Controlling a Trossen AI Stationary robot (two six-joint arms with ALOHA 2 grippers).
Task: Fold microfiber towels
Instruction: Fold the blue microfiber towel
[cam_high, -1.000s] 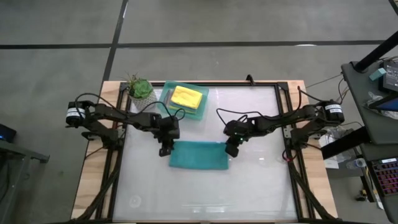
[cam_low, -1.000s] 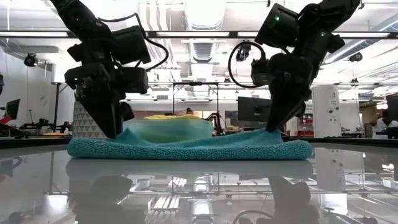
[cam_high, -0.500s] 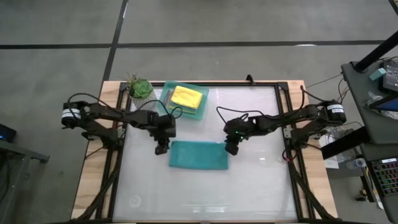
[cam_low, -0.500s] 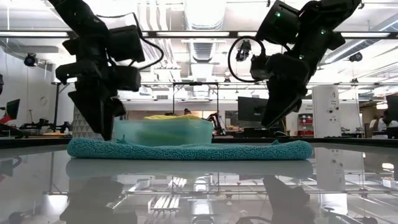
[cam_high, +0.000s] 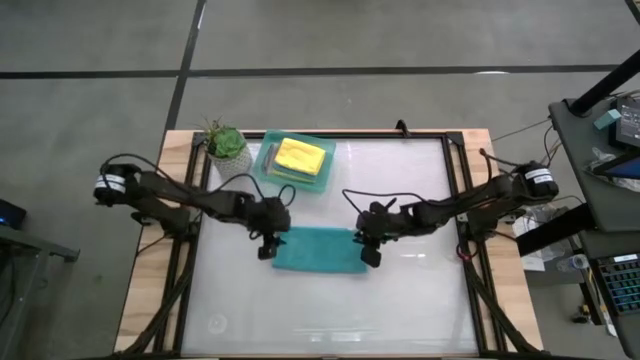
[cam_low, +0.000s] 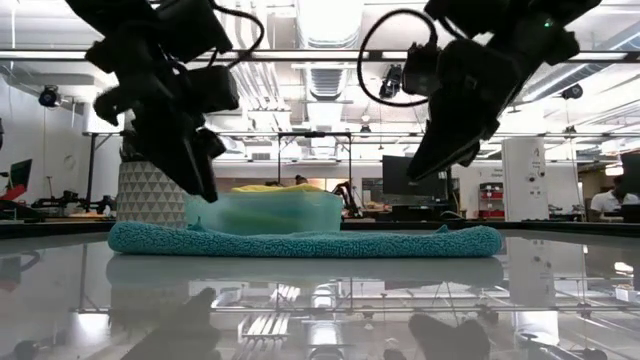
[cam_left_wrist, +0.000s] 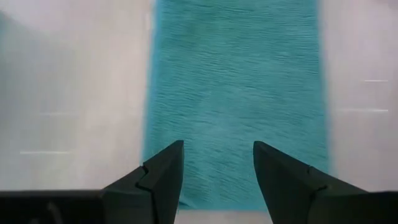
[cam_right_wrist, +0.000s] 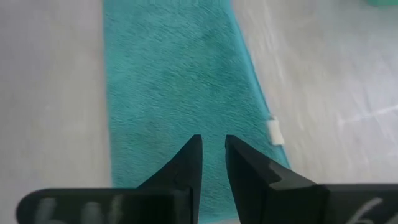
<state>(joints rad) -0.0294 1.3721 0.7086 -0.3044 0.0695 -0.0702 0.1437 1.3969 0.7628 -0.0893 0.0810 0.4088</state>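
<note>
The teal towel (cam_high: 318, 250) lies flat, folded into a strip mid-counter, with the left hand (cam_high: 266, 249) partly open and the right hand (cam_high: 367, 254) narrowly parted, both empty above its 2 ends, seemingly poised for another fold.

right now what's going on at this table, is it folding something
Yes. A teal towel lies flat on the table, already folded into a strip. The left gripper hangs over one short end with its fingers open, and the right gripper over the other end, fingers nearly together; neither holds the cloth. Behind, a yellow towel sits in a green tray beside a small potted plant.
</note>
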